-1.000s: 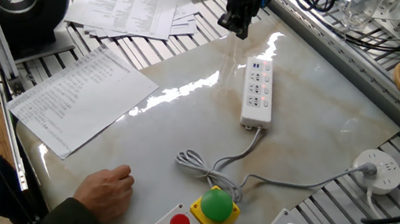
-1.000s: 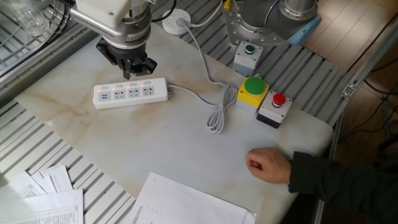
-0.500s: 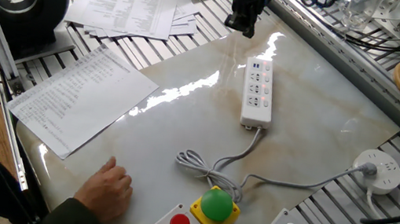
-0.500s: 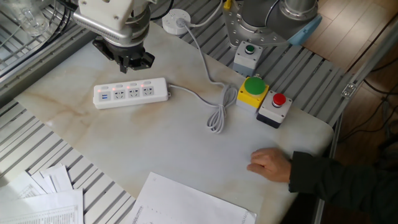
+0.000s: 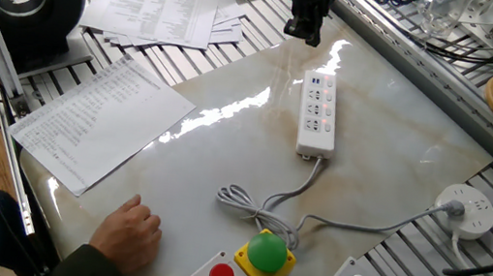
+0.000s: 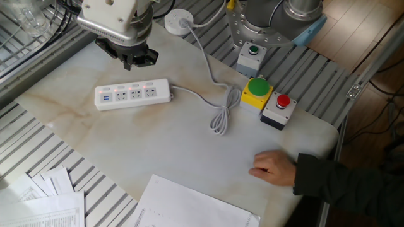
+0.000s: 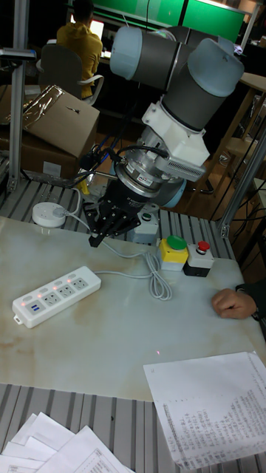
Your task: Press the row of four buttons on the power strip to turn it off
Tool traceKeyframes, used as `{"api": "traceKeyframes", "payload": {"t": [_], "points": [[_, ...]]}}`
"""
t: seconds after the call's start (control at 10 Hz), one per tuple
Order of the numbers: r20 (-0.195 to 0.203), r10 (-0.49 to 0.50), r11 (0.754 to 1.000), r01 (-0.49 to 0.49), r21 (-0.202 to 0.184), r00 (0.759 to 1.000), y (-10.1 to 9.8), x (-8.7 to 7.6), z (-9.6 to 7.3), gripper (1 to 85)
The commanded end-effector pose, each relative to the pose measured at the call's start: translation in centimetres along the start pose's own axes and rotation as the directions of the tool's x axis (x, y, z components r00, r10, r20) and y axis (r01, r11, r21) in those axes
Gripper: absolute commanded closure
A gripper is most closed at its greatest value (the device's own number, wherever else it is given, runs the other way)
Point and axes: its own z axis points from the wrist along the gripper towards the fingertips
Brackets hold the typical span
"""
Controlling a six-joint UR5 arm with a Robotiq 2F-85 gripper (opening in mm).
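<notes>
White power strip [image 6: 132, 94] flat on the marble table [image 6: 189, 157], four buttons [image 6: 125, 86] along its far edge, gripper [image 6: 136, 62] above, apart, finger state unclear, a person's hand [image 6: 273, 168] resting near

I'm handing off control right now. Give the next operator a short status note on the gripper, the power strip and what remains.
Gripper: hovering above the table just beyond the power strip, touching nothing; finger state unclear.
Power strip: flat on the marble top, cord trailing to the round socket.
Four buttons: appear lit, so apparently not pressed off.
Left: lower onto the button row and press all four.
A person's hand rests on the table edge.
</notes>
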Motion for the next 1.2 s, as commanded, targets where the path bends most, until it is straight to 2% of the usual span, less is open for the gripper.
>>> {"api": "traceKeyframes", "payload": {"t": [0.0,0.1,0.2,0.3,0.4,0.5,0.6,0.8,0.9,1.0,1.1], "points": [[-0.013,0.033,0.988,-0.034,-0.152,0.999,3.9,1.7,0.2,84.7],[0.023,0.081,0.977,-0.075,-0.197,0.996,4.8,2.2,1.3,84.7],[0.041,0.057,0.984,-0.049,-0.172,0.998,3.9,3.5,3.1,84.7],[0.08,0.048,0.99,-0.037,-0.136,0.996,3.2,3.9,5.0,84.7],[0.117,0.031,0.996,-0.021,-0.081,0.993,2.1,3.7,6.9,84.7],[0.156,0.018,0.997,-0.007,-0.072,0.988,2.0,2.9,8.1,84.7],[0.155,0.008,0.997,0.004,-0.077,0.988,2.1,2.8,8.0,84.7],[0.069,0.0,0.997,0.005,-0.073,0.998,2.1,5.1,8.3,84.7],[0.021,-0.013,0.996,0.015,-0.083,1.0,2.3,6.3,8.3,84.7],[0.025,0.025,0.996,-0.022,-0.091,0.999,2.5,6.2,8.3,84.7],[0.003,0.022,0.998,-0.022,-0.055,1.0,1.6,6.8,8.4,84.7]]}}
